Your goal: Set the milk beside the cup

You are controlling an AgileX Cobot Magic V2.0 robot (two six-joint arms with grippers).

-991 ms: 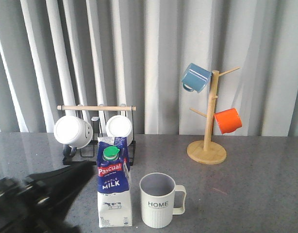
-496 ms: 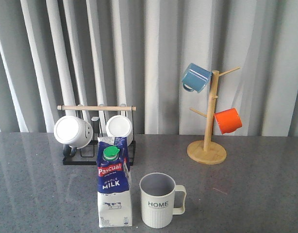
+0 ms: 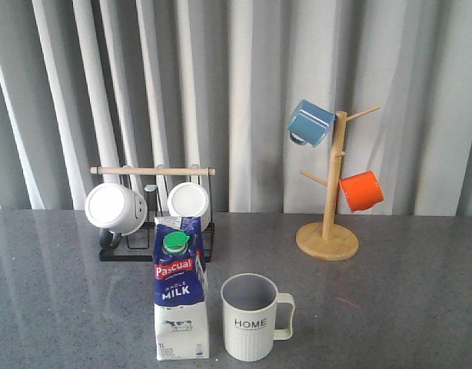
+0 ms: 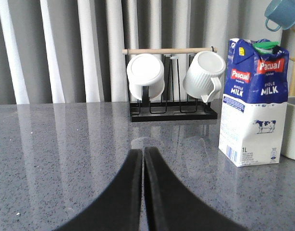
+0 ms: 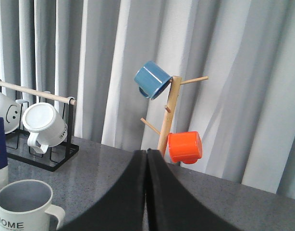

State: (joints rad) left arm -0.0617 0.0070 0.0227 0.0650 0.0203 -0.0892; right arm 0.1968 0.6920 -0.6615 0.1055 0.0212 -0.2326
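Gone from the front view since a second ago: my left arm. Left claw [image 4: 143, 159] pressed closed, empty; right claw [image 5: 147, 159] likewise. Milk [image 4: 253, 103] stands upright ahead-right of left claw, just beside cup [image 3: 253, 317]; judged placed, so keep both claws clear of it.

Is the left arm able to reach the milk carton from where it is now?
Probably yes. The left end effector is shut and empty, and only bare table lies between it and the milk carton, which stands free on that side.

Blue-and-white milk [image 3: 180, 292] – green cap, red label – beside cream cup [image 3: 250, 317].
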